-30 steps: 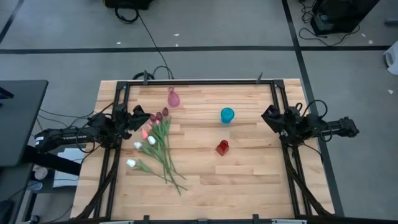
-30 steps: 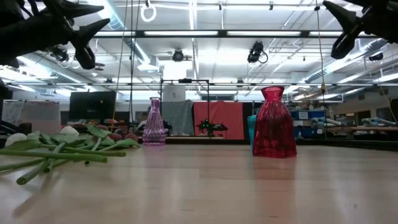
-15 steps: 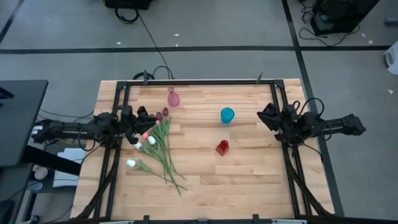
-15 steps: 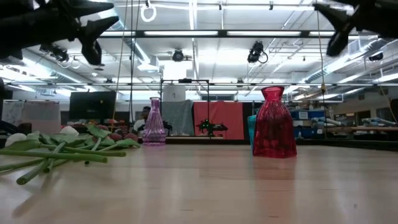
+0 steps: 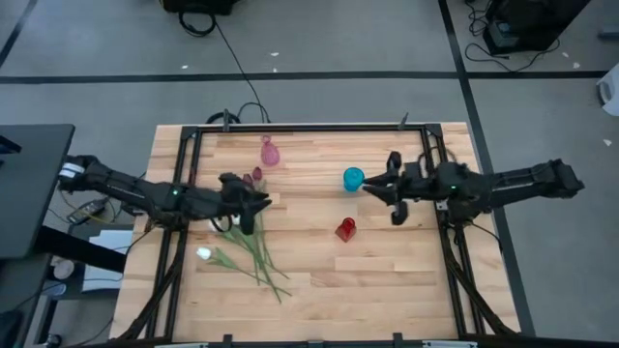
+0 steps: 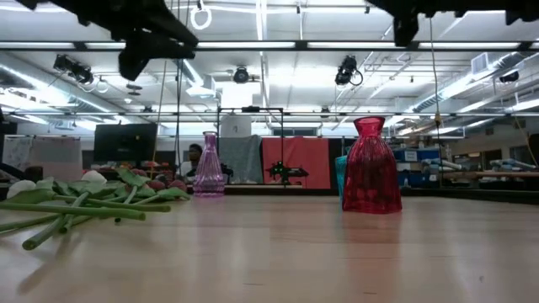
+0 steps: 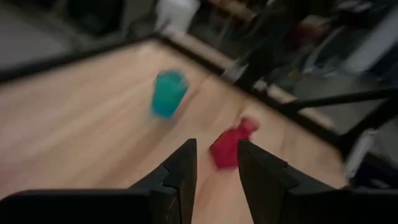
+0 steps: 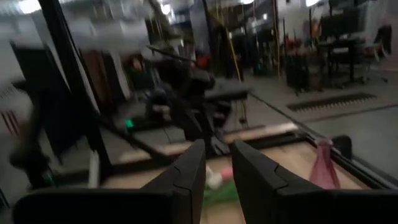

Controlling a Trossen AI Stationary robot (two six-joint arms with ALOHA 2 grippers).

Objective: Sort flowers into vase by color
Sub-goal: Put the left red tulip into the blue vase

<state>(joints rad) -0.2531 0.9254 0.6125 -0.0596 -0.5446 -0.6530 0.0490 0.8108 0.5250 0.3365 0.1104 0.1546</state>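
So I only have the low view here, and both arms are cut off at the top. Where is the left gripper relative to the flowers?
Observer: From above, the left gripper hangs over the head end of the flowers, which lie in a pile on the table.
Operator: Is it holding anything?
Observer: No. Its wrist view shows the jaws apart with nothing between them.
Operator: And the right one?
Observer: The right gripper is out over the table, just beside the blue vase.
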